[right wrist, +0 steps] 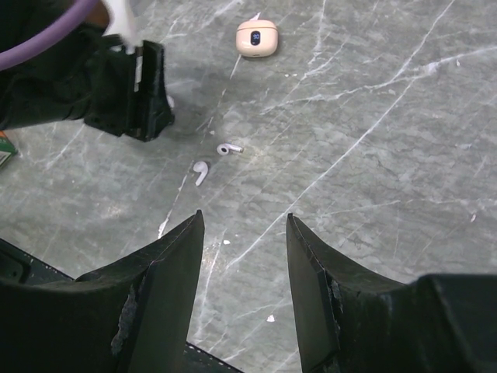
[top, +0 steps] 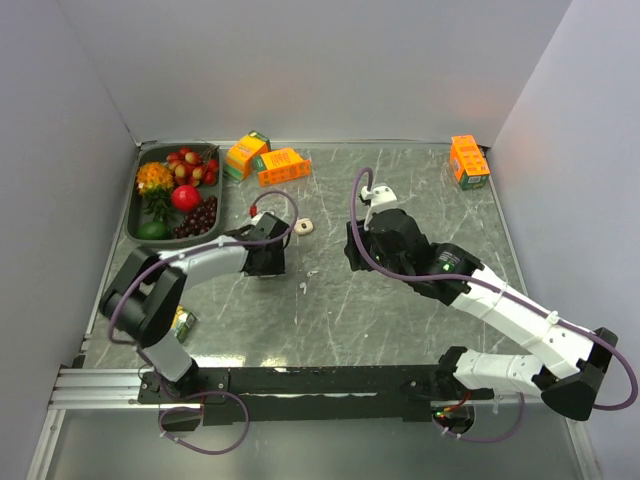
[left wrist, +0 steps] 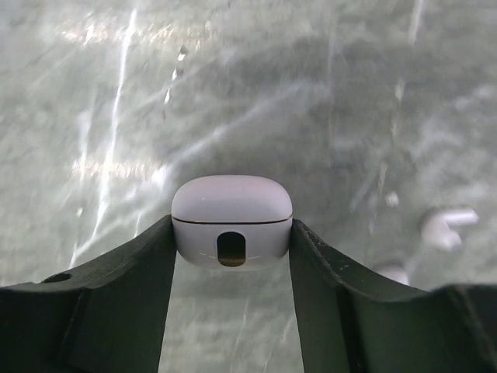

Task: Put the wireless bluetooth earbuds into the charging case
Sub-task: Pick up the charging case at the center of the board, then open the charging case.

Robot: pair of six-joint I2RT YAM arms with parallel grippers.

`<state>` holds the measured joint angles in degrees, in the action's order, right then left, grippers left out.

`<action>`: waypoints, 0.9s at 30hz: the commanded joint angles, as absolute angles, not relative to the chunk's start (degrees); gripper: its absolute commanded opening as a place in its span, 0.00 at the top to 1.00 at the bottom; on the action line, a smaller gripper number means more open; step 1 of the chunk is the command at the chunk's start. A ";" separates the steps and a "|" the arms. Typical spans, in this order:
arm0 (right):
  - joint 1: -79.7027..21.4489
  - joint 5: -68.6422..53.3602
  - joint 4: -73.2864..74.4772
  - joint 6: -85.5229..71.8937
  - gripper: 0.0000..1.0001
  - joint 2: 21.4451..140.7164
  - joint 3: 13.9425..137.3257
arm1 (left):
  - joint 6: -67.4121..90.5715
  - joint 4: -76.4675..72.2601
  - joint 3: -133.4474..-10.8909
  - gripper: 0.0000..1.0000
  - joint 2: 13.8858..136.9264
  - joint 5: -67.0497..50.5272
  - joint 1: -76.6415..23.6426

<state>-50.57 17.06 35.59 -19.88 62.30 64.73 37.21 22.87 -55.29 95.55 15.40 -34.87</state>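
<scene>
A white charging case [left wrist: 231, 221], lid closed, is held just above the grey marble table between the fingertips of my left gripper [left wrist: 231, 235]. Both fingers touch its sides. From above, the left gripper [top: 265, 262] points down at the table and hides the case. Two tiny white earbuds [right wrist: 228, 148] [right wrist: 201, 172] lie just right of it, and show in the top view as white specks [top: 313, 272] [top: 302, 288]. One earbud [left wrist: 446, 227] lies at the right of the left wrist view. My right gripper [right wrist: 245, 225] hovers open above the table with nothing between its fingers, right of the earbuds [top: 352, 250].
A small pink case [top: 303, 227] [right wrist: 257, 37] lies behind the earbuds. A dark tray [top: 135, 215] of toy fruit stands at the back left. Two orange boxes [top: 283, 165] [top: 247, 153] lie at the back centre and one more [top: 468, 160] at the back right.
</scene>
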 commanded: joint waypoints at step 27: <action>-53.00 -0.97 42.01 -15.29 0.32 63.98 76.82 | -12.65 -55.19 -13.44 0.99 50.87 10.72 -62.91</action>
<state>-51.88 0.03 40.88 -17.23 63.31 76.18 -3.73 -48.53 -10.68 47.20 6.81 -58.81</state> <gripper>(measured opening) 0.667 0.588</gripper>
